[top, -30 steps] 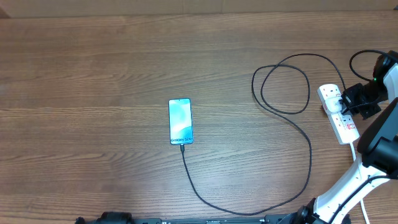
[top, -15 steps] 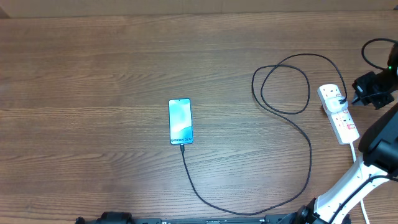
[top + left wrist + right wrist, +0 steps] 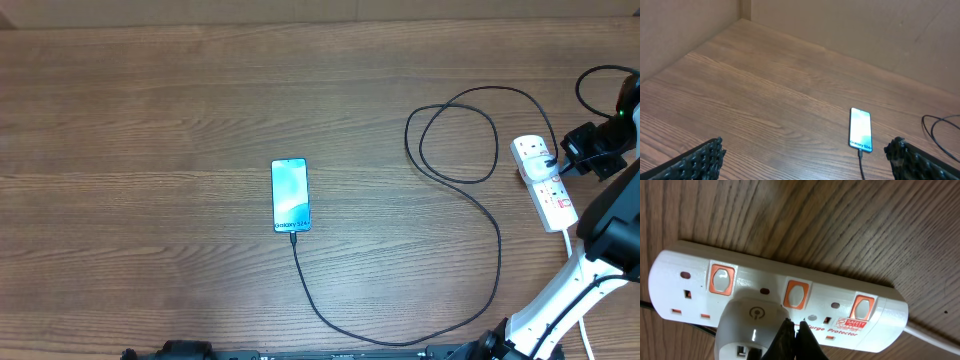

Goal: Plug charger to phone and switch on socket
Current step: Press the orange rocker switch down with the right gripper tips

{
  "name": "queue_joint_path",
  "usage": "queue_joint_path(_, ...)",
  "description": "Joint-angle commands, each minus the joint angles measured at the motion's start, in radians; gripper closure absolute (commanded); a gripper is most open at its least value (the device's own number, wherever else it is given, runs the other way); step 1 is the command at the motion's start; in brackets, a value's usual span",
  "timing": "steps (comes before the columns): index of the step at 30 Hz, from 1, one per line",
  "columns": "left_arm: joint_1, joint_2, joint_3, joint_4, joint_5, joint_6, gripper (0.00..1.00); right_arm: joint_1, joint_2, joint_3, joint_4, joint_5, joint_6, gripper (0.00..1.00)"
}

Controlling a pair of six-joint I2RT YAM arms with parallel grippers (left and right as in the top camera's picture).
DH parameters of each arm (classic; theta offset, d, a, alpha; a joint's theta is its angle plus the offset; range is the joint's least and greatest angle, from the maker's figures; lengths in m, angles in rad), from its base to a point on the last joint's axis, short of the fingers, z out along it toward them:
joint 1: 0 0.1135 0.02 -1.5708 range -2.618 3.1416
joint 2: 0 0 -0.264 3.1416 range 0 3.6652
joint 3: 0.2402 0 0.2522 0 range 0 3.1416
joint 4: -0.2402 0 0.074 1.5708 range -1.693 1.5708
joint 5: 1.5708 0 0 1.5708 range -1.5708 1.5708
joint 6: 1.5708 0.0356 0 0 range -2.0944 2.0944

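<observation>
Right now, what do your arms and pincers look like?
The right arm is white tubes with black joints, a black cable and a green light. The right gripper is black and slim. The left gripper has black fingers covered in small bumps.

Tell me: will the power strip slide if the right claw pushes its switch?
Likely slightly: the power strip looks light plastic, flat on the smooth table. A downward press from the shut right claw should pin it; its white cord may drag.
</observation>
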Motion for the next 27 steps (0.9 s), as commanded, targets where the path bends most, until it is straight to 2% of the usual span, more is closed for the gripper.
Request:
queue_joint_path(1, 0.007, -0.011, -0.005, 0.001, -0.01, -0.021, 0.0, -0.004, 0.015, 0.014, 0.01, -0.002, -0.01, 0.96)
queue_joint_path(18, 0.007, -0.011, -0.005, 0.001, -0.01, -0.021, 0.0, 0.0, 0.079, 0.014, -0.003, -0.01, -0.008, 0.96)
queue_joint_path(27, 0.007, -0.011, -0.005, 0.001, -0.01, -0.021, 0.0, -0.04, 0.046, 0.153, -0.158, 0.077, 0.078, 0.96)
